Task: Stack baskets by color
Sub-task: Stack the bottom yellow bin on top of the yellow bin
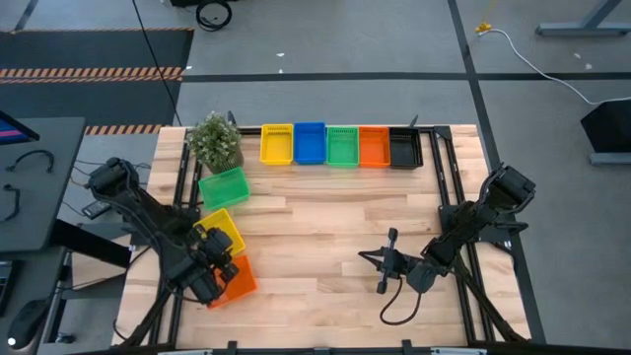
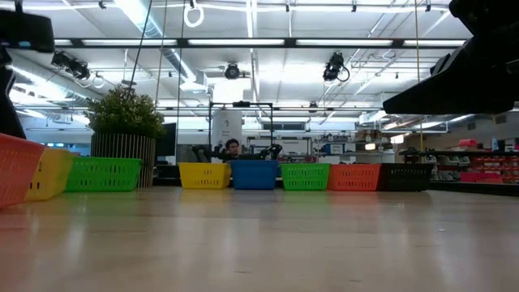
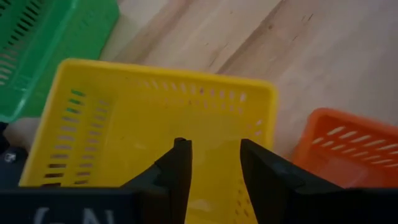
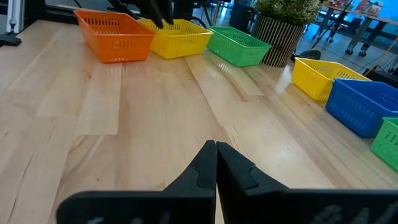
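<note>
Five baskets stand in a row at the far edge: yellow point(image 1: 277, 144), blue point(image 1: 310, 143), green point(image 1: 342, 145), orange point(image 1: 374, 146), black point(image 1: 405, 148). Three loose baskets rest on their bottoms at the left: green point(image 1: 224, 187), yellow point(image 1: 222, 229), orange point(image 1: 235, 281). My left gripper point(image 3: 213, 155) is open and slants down over the inside of the loose yellow basket point(image 3: 143, 124). My right gripper point(image 4: 216, 152) is shut with nothing in it, low over bare wood at the near right point(image 1: 389, 261). My left gripper's fingers point(image 3: 180, 162) point down into the loose yellow basket near its near wall. My own fingers hide that wall, so I cannot tell whether they touch it.
A potted plant point(image 1: 215, 140) stands at the far left beside the row, just behind the loose green basket. Black frame rails point(image 1: 446, 177) run along the table's left and right sides. Bare wood point(image 1: 325, 237) stretches across the table's middle.
</note>
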`<state>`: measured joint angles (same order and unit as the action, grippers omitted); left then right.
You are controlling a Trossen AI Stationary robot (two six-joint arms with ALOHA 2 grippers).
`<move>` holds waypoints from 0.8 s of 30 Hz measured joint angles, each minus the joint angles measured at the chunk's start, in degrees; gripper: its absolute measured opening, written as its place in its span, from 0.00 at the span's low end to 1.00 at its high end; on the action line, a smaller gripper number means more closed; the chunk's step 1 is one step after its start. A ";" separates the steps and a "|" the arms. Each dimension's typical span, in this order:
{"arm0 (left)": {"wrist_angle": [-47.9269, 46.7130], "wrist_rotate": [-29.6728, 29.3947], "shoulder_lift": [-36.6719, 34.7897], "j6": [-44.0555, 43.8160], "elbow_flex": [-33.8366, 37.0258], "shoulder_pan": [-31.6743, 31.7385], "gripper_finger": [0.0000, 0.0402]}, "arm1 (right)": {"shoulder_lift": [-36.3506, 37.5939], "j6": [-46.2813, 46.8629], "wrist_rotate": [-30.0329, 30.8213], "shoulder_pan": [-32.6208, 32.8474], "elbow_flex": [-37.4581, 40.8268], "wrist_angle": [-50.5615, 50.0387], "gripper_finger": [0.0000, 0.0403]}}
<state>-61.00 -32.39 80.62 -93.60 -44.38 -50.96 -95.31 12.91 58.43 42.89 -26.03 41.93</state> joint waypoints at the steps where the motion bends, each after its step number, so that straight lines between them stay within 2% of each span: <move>1: -1.15 -0.30 0.00 -0.02 -0.97 0.00 0.35 | 0.00 0.00 0.00 0.00 0.01 0.00 0.01; 7: -1.04 -5.04 -0.02 2.30 -4.05 -0.11 0.35 | 0.00 0.00 0.00 0.00 0.00 0.00 0.01; 18: 7.17 -5.08 -0.02 2.92 2.01 1.03 0.35 | 0.00 0.00 0.00 0.00 0.01 0.00 0.01; 24: 10.06 -3.15 -0.02 5.85 2.77 0.97 0.35 | 0.00 0.02 0.00 0.00 -0.01 0.00 0.01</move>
<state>-50.95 -35.54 80.60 -87.76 -41.60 -49.99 -95.31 12.93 58.43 42.89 -26.04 41.93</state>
